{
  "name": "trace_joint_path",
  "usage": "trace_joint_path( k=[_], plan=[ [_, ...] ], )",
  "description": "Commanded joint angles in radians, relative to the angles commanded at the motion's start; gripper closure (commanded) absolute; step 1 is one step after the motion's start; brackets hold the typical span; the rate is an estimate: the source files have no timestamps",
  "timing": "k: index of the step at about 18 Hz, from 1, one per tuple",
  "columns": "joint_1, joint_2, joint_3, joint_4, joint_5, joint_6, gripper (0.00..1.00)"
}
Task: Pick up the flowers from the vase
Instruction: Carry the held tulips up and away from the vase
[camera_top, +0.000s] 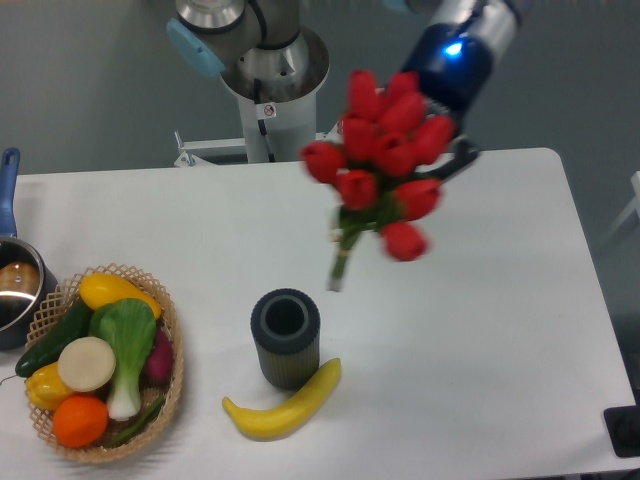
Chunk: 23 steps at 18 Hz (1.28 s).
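I hold the flowers (385, 170) in the upper middle of the frame, high over the desk (480, 300) and clear of the vase (285, 336), which stands empty at lower centre beside a banana (285, 403). My claw (455, 155) sits behind the red buds, so I cannot tell how wide it is; I judge it is closed on the bunch, because nothing else carries it. The long axis is tilted: stems point down-left toward the vase, buds point up-right.

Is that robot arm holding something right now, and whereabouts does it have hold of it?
Yes: the gripper holds the flowers, gripped behind the red heads; the exact spot is hidden.
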Motion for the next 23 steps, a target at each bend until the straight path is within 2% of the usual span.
trace_joint_path(
  k=[7,9,13,23],
  plan=[
    [0.17,-0.008,-0.008,0.002,-0.002,0.038,0.62],
    [0.202,-0.037,-0.015,0.0,-0.002,0.098,0.62],
    [0.212,-0.086,-0.017,0.002,-0.002,0.162,0.62],
    [0.209,-0.11,-0.006,0.002,0.0,0.192,0.62]
  ],
)
